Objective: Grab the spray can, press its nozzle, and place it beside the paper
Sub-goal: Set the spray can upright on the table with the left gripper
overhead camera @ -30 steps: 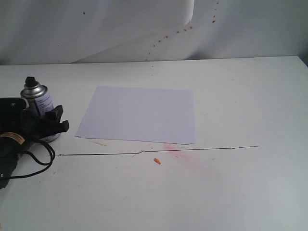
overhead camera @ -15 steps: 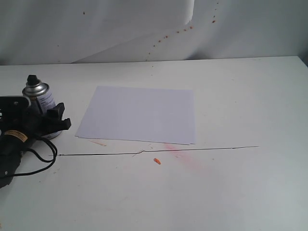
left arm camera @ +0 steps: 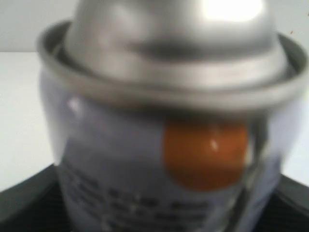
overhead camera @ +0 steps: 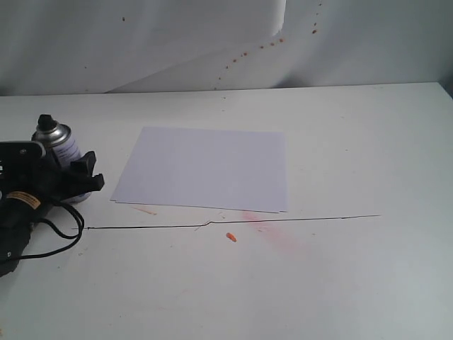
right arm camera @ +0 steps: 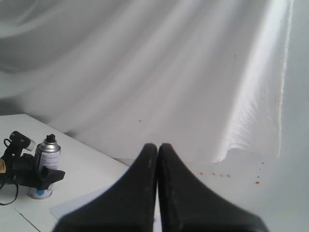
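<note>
Clamps small silver metal spray can (overhead camera: 64,147) in left gripper (overhead camera: 76,176), near plain white rectangular paper (overhead camera: 205,166); holds jaws of right gripper (right arm camera: 158,150) together.

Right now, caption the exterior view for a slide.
Left claw grips the upright spray can on the white table, left of the blank paper.
</note>
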### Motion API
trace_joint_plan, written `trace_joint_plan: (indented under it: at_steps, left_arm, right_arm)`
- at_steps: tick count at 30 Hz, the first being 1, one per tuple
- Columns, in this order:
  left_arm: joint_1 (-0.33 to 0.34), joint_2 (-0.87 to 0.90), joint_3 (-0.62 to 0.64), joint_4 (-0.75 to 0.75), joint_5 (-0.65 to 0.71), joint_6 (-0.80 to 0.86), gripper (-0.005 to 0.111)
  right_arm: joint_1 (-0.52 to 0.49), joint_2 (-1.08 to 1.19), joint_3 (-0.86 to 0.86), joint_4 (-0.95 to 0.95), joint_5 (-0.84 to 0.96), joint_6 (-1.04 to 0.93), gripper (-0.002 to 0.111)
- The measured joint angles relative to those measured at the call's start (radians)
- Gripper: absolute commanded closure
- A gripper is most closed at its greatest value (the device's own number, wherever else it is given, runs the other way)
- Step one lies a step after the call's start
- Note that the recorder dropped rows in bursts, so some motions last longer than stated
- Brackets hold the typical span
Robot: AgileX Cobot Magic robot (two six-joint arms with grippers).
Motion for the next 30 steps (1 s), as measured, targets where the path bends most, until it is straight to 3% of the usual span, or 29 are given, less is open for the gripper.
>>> trace_joint_plan:
  at_steps: [13, 21, 30]
  left_arm:
    - [0.0, 0.0, 0.0, -0.023, 0.0, -0.034, 0.01]
    - [0.0, -0.006, 0.004, -0.023, 0.0, -0.038, 0.009]
    - [0.0, -0.129, 0.076, -0.031, -0.006, 0.005, 0.009]
  right_arm:
    - [0.0, 0.0, 0.0, 0.0, 0.0, 0.0, 0.108]
    - [0.0, 0.0, 0.0, 0.0, 0.0, 0.0, 0.108]
    - [0.0, 0.0, 0.0, 0.0, 0.0, 0.0, 0.108]
